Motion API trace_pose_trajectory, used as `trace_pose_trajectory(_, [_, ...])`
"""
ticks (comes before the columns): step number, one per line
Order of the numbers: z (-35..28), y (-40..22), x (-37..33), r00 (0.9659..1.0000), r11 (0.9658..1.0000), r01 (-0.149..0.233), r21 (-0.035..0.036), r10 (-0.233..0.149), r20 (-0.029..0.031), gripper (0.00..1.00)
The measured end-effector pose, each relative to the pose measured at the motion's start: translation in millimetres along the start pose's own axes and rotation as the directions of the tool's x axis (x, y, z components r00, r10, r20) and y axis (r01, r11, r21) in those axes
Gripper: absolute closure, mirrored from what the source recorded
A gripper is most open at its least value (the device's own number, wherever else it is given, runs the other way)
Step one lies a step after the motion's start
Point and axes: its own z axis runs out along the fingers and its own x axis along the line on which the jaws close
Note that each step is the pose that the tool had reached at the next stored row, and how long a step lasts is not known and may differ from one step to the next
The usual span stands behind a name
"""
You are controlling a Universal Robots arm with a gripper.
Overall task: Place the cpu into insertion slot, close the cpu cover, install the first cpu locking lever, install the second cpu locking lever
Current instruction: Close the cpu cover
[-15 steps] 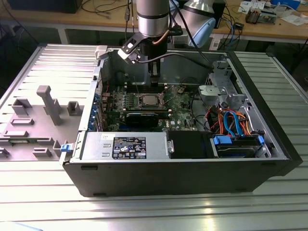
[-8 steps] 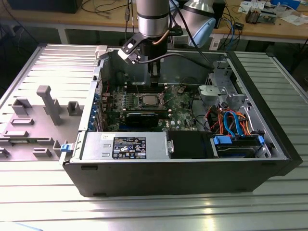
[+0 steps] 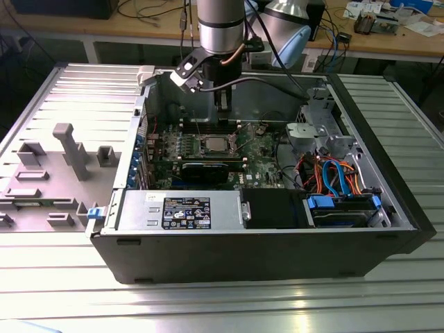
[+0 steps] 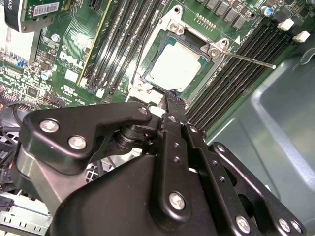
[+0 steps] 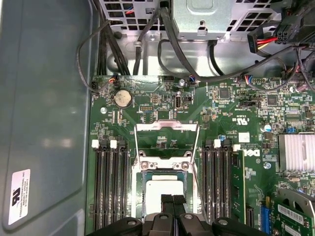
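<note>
The cpu [image 5: 165,189] lay flat in its socket on the motherboard [image 5: 147,110], silvery top upward. The gripper [image 5: 172,197] hung above one edge of the cpu, clear of it. Its fingers were pressed together and held nothing.

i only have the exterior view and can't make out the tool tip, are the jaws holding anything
observer: No. In the first wrist view the gripper has its jaws shut and empty, close over the cpu.
operator: is it seated
observer: Yes, in both wrist views it lies flat in the socket, silvery top up.
operator: anything sticking out nearby
observer: In the second wrist view a thin metal rod juts from the socket's corner across the memory slots.
</note>
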Motion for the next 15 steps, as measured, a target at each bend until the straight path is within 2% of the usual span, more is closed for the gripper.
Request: trace_pose_trajectory(15, [-0.9,2.5,-1.4,1.0,1.0,0.0,0.0001,0.0,0.0,0.89])
